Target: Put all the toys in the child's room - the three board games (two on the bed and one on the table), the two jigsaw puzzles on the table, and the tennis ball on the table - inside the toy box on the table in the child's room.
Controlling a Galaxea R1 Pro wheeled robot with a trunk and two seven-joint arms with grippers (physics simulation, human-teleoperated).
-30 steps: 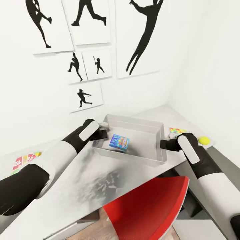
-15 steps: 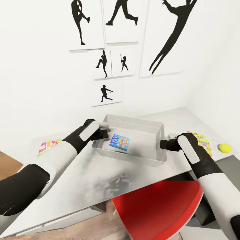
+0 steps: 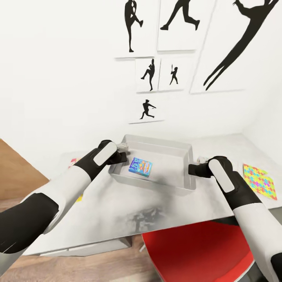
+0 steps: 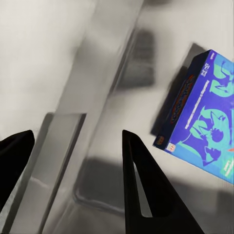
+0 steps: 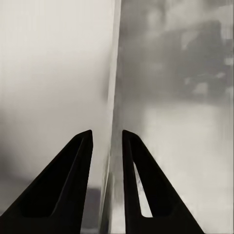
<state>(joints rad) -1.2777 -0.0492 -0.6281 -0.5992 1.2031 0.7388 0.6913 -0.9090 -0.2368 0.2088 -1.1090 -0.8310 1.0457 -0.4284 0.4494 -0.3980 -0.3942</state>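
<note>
Swung leftward with the toy box (image 3: 156,147) carried along: both tools, left tool (image 3: 120,150) and right tool (image 3: 192,169), clamped on its end walls. Blue board game (image 3: 140,167) inside; puzzle (image 3: 260,181) on the table (image 3: 117,211) right of the box, ball gone from sight.

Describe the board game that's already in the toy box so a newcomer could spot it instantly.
On the pale grey table under the athlete silhouette prints sits the light grey toy box, with the left gripper and the right gripper at its two ends. Lying on its floor is the small blue board game. It is rectangular and printed, unlike the square mosaic jigsaw puzzle outside the box.
</note>
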